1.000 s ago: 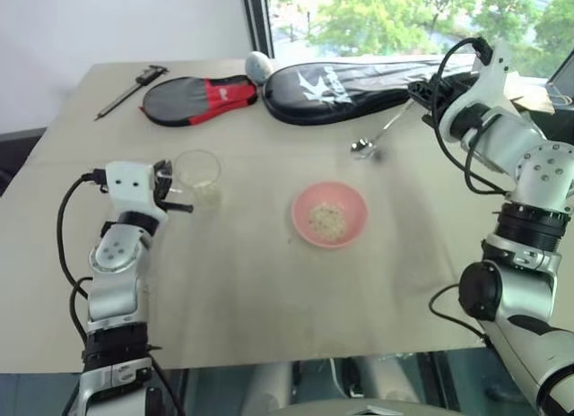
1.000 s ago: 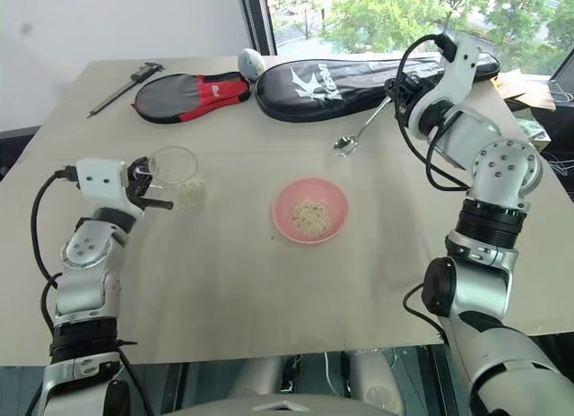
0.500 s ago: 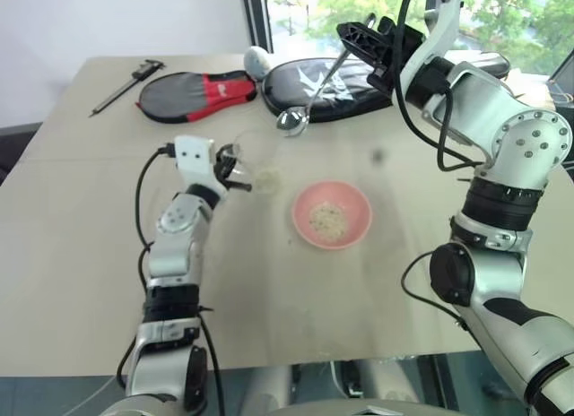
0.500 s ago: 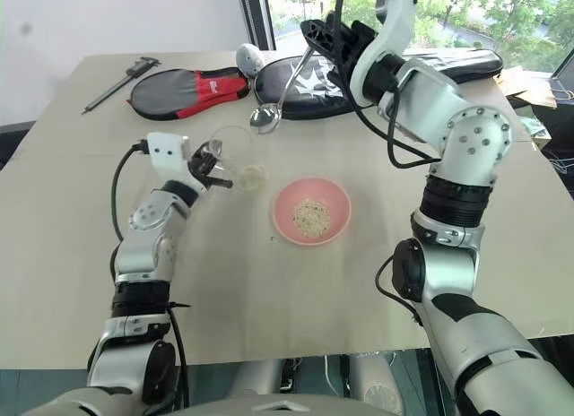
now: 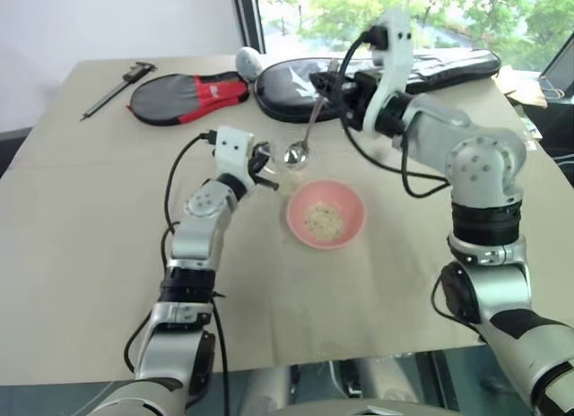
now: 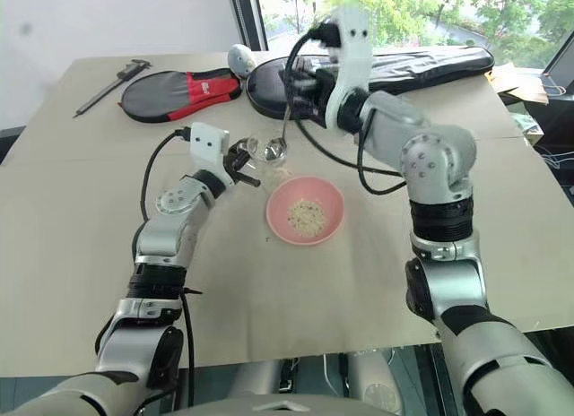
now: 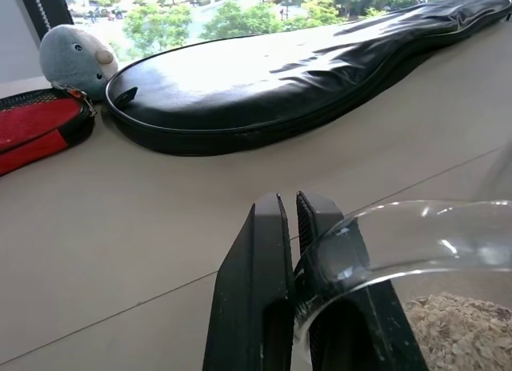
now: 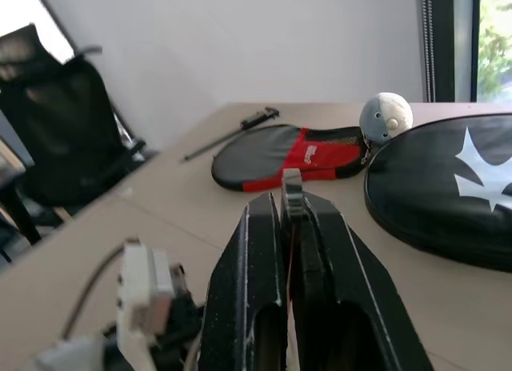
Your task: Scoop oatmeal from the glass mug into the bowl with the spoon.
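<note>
My left gripper (image 5: 258,168) is shut on the rim of the glass mug (image 7: 416,231), holding it just left of the pink bowl (image 5: 351,228). In the left wrist view, oatmeal (image 7: 460,331) lies in the mug's bottom. More oatmeal (image 5: 323,221) sits in the bowl. My right gripper (image 5: 328,84) is shut on the spoon's thin handle (image 8: 292,181), above and behind the mug. The spoon (image 5: 297,153) hangs down from it, its shiny bowl at the mug's mouth. Whether it dips inside, I cannot tell.
A long black racket cover (image 5: 421,68) and a red-and-black cover (image 5: 179,98) lie along the table's far side. A grey plush ball (image 5: 247,61) sits between them. A black caliper tool (image 5: 115,86) lies at the far left. The near tabletop (image 5: 296,308) is bare.
My left arm has carried the mug rightward to beside the bowl. My right arm has swung the spoon leftward and turned it, so its bowl now hangs at the mug.
</note>
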Tool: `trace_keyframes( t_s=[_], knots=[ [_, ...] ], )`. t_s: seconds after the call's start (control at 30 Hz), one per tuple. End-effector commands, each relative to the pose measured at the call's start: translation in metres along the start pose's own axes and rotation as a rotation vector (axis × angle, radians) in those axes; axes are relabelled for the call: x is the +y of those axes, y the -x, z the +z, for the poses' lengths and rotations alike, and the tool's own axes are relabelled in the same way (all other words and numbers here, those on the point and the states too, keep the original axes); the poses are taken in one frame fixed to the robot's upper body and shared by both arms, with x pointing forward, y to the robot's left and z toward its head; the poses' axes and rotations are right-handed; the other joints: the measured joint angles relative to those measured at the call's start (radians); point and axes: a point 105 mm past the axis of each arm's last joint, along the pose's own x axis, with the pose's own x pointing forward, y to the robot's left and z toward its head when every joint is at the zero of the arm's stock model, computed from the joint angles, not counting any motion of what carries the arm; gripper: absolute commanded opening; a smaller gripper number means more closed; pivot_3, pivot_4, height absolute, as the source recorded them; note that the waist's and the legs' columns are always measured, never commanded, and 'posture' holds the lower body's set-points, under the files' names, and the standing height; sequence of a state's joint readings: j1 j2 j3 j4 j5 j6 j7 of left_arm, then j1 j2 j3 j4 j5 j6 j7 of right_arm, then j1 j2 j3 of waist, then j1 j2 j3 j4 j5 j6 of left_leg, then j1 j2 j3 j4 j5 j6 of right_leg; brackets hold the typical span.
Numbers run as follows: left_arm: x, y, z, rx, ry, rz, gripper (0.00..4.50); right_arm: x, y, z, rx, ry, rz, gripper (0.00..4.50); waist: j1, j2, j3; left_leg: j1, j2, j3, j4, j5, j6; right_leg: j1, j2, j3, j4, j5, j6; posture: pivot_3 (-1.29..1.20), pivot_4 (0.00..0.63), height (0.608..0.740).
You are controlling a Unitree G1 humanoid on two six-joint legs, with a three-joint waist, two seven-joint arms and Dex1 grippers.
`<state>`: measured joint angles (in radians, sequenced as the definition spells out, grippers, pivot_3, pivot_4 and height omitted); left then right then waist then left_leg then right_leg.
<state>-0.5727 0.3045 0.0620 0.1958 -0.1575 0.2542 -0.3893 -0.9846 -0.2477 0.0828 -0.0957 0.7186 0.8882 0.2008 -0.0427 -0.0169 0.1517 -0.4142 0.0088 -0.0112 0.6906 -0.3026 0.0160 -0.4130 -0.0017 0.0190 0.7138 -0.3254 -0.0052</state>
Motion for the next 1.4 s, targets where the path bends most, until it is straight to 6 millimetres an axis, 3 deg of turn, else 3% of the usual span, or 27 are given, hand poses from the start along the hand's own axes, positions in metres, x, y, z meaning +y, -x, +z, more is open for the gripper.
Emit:
trace_keyframes(
  t_s=[0.03, 0.2, 0.33, 0.5, 0.67, 0.8, 1.17, 1.4],
  knots=[
    [0.0, -0.001, 0.025, -0.076, -0.028, -0.005, 0.01, 0.013, -0.001, -0.009, -0.015, 0.16, 0.055, 0.0, 0.001, 0.0, 0.0, 0.0, 0.0, 0.0, 0.001, 0.0, 0.0, 0.0, 0.0, 0.0, 0.0, 0.0, 0.0, 0.0, 0.15, 0.74],
    [-0.003, -0.001, 0.026, -0.077, -0.025, -0.01, 0.01, 0.02, -0.007, -0.025, -0.013, 0.293, 0.094, 0.0, 0.001, 0.0, 0.0, -0.001, 0.0, -0.001, 0.006, 0.0, 0.0, 0.0, 0.0, 0.0, 0.002, 0.0, 0.0, 0.0, 0.15, 0.74],
    [-0.004, 0.0, 0.027, -0.077, -0.02, -0.007, 0.01, 0.024, -0.01, -0.027, -0.024, 0.314, 0.12, 0.0, 0.003, 0.0, 0.0, -0.001, 0.0, -0.002, 0.01, 0.0, 0.0, 0.0, 0.0, -0.001, 0.006, 0.0, 0.0, 0.0, 0.15, 0.74],
    [-0.003, 0.002, 0.027, -0.077, -0.018, -0.001, 0.01, 0.027, -0.009, -0.048, 0.054, 0.315, 0.163, 0.0, 0.004, 0.0, 0.0, -0.001, 0.0, -0.002, 0.011, 0.0, 0.0, 0.0, 0.0, -0.001, 0.009, 0.0, 0.0, 0.0, 0.15, 0.74],
    [-0.003, 0.003, 0.028, -0.079, -0.018, 0.006, 0.01, 0.025, -0.009, -0.066, 0.142, 0.136, 0.161, 0.0, 0.002, 0.0, 0.0, 0.0, 0.0, -0.002, 0.012, 0.0, 0.0, 0.0, 0.0, -0.001, 0.011, 0.0, 0.0, 0.0, 0.15, 0.74],
    [-0.001, 0.005, 0.027, -0.078, -0.025, 0.014, 0.01, 0.015, -0.013, -0.056, 0.131, -0.072, 0.08, 0.0, 0.003, 0.0, 0.0, 0.0, 0.0, -0.002, 0.013, 0.0, 0.0, 0.0, 0.0, -0.001, 0.012, 0.0, 0.0, 0.0, 0.15, 0.74],
    [0.0, 0.008, 0.018, -0.062, -0.025, 0.027, 0.01, -0.019, -0.009, -0.007, 0.033, -0.401, -0.051, 0.0, 0.002, 0.0, 0.0, 0.0, 0.0, -0.001, 0.013, 0.0, 0.0, -0.001, 0.0, 0.0, 0.014, 0.0, 0.0, 0.0, 0.15, 0.74],
    [0.006, 0.008, 0.017, -0.062, -0.019, 0.05, 0.01, -0.043, 0.006, -0.002, 0.025, -0.56, -0.142, 0.0, 0.002, 0.0, 0.0, -0.001, 0.0, -0.001, 0.013, 0.0, 0.0, -0.001, 0.0, 0.0, 0.015, 0.0, 0.0, 0.0, 0.15, 0.74]
  ],
)
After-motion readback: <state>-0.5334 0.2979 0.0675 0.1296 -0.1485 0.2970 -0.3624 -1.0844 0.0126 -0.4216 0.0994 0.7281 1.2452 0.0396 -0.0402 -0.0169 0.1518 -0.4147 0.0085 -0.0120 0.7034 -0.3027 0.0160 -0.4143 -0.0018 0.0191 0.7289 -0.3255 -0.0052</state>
